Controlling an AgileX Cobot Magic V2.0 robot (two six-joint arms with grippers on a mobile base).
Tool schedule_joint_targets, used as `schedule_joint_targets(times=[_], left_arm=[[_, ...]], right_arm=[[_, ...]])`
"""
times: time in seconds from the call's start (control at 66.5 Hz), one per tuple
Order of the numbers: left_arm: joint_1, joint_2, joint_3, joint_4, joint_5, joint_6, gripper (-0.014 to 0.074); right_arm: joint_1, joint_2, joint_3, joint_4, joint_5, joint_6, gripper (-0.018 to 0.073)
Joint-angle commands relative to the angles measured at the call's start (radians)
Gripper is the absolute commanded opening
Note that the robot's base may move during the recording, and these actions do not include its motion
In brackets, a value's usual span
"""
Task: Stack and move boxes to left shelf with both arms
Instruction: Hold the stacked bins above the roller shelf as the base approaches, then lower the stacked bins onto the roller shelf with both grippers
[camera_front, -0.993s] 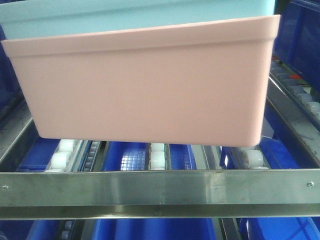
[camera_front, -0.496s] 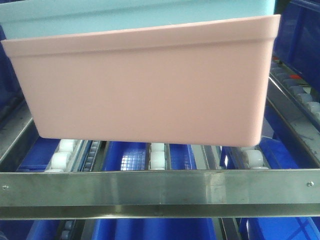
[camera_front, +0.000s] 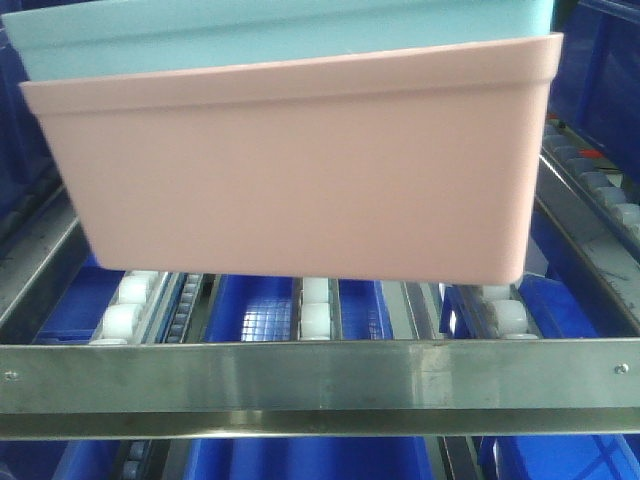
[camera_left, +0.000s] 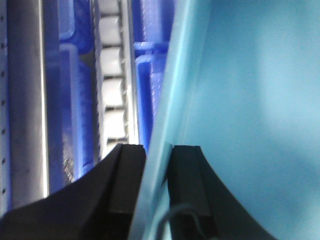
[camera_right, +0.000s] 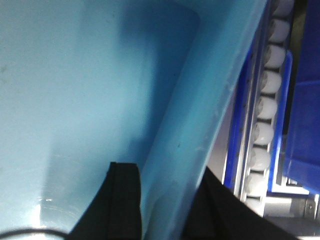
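Above the left shelf (camera_front: 320, 372) front crossbar, blue box (camera_front: 280, 35) nested in pink box (camera_front: 300, 170), left gripper (camera_left: 156, 170) and right gripper (camera_right: 167, 195) each clamping blue rim.

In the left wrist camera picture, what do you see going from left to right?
Shiny steel shelf post → dark blue plastic crate → rail of small white rollers → light blue plastic bin.

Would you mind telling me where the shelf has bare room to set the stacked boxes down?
The roller rails behind the front crossbar are bare, directly under the pink box. Dark blue crates fill the level below and crowd the right side. The light blue box sits nested inside.
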Motion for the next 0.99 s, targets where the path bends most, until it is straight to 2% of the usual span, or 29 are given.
schedule_joint_targets(times=[0.0,0.135,0.301,0.421,0.632,0.978], left_arm=[[-0.016,-0.056,-0.045,-0.046,-0.236,-0.006,-0.0003],[0.035,-0.056,-0.045,-0.050,-0.260,-0.006,-0.0003],[0.086,-0.056,-0.045,-0.057,-0.302,-0.006,-0.0003],[0.088,-0.050,-0.045,-0.055,-0.305,-0.006,-0.0003],[0.086,0.003,-0.035,-0.062,-0.298,-0.006,-0.0003],[0.094,0.142,-0.034,-0.049,-0.346,-0.006,-0.0003]], right_arm=[[-0.003,-0.038,-0.049,0.020,-0.272,-0.002,0.0056],[-0.061,-0.018,-0.074,0.025,-0.288,-0.036,0.0056],[-0.119,0.046,-0.145,0.093,-0.319,-0.161,0.0056],[-0.135,0.108,-0.210,0.137,-0.325,-0.225,0.0056],[-0.138,0.206,-0.268,0.136,-0.322,-0.261,0.0056],[-0.157,0.277,-0.270,0.055,-0.341,-0.261,0.0056]])
